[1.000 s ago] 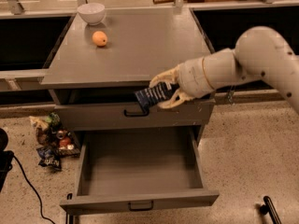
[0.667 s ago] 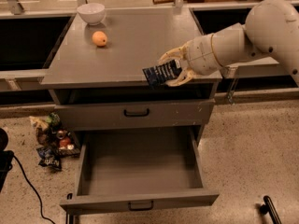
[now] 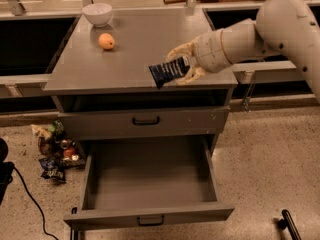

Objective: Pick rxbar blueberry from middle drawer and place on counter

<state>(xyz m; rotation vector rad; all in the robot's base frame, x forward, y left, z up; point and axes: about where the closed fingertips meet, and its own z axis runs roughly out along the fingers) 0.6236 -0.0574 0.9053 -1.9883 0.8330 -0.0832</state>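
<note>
My gripper (image 3: 184, 68) is shut on the rxbar blueberry (image 3: 168, 73), a dark navy bar with pale lettering. It holds the bar tilted just above the front right part of the counter (image 3: 135, 54). The bar sticks out to the left of the pale fingers (image 3: 179, 51). The middle drawer (image 3: 150, 184) stands pulled open below, its grey inside bare. Its black handle (image 3: 151, 220) shows on the front. The white arm reaches in from the upper right.
A white bowl (image 3: 97, 13) and an orange (image 3: 106, 41) sit at the counter's back left. The upper drawer front (image 3: 145, 122) is closed. Crumpled wrappers and bags (image 3: 55, 151) lie on the floor left of the cabinet. A black cable (image 3: 27, 199) runs at lower left.
My gripper has risen with the bar from in front of the upper drawer to above the counter's front edge, moving slightly back and up.
</note>
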